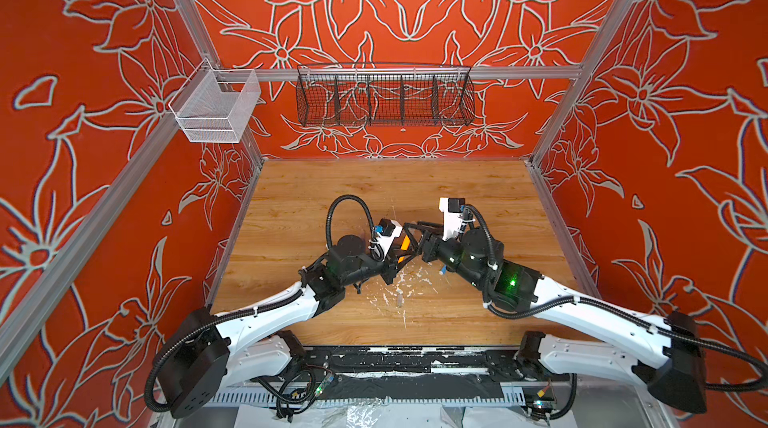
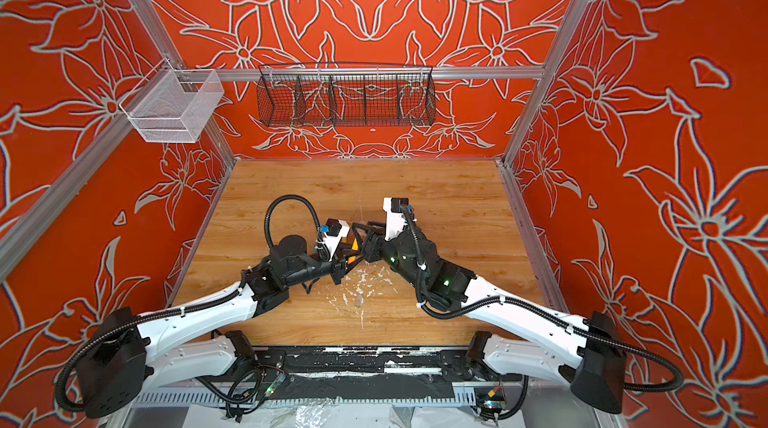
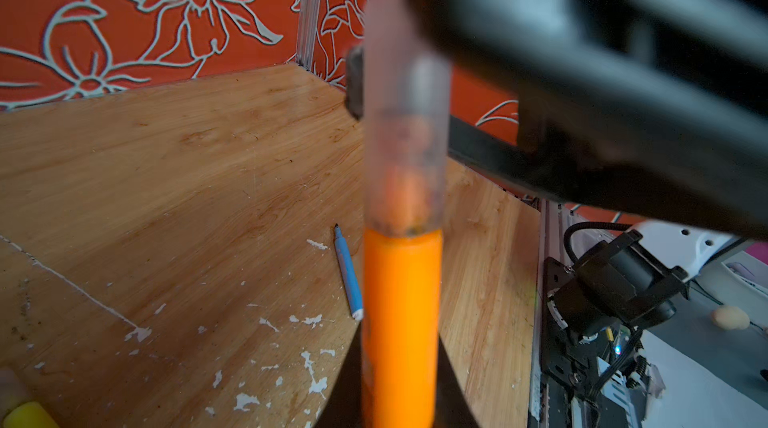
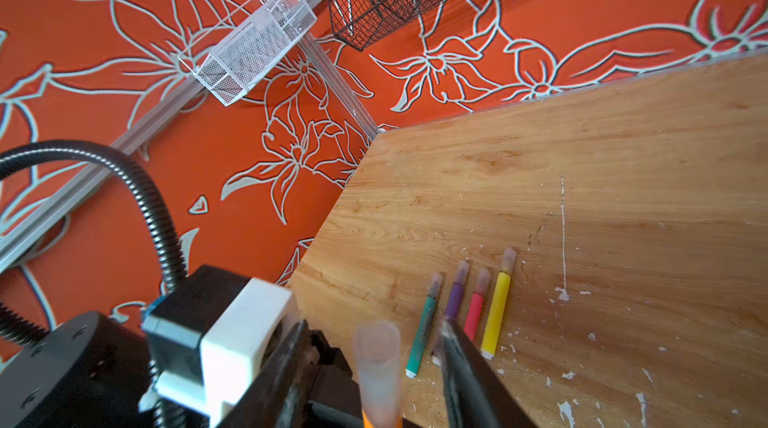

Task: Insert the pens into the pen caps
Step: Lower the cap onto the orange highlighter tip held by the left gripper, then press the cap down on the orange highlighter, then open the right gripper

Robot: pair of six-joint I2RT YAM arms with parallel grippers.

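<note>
Over the wooden table (image 3: 166, 180), orange pen (image 3: 401, 322) wears translucent cap (image 3: 405, 114).

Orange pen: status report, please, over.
Left hand shut on orange pen. Clear cap on its tip. Right hand open, astride cap. Blue pen uncapped.

Green pen (image 4: 422, 328) barrel: faint print, I can't read it.
Blue pen (image 3: 348, 276) barrel: faint print, unreadable to me too.

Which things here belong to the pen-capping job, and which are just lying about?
Job: orange pen with clear cap on, held by left gripper; right gripper open around that cap; blue pen, uncapped; capped green pen, purple pen, pink pen, yellow pen.
Lying about: white mesh basket, black wire basket, white flecks.
</note>
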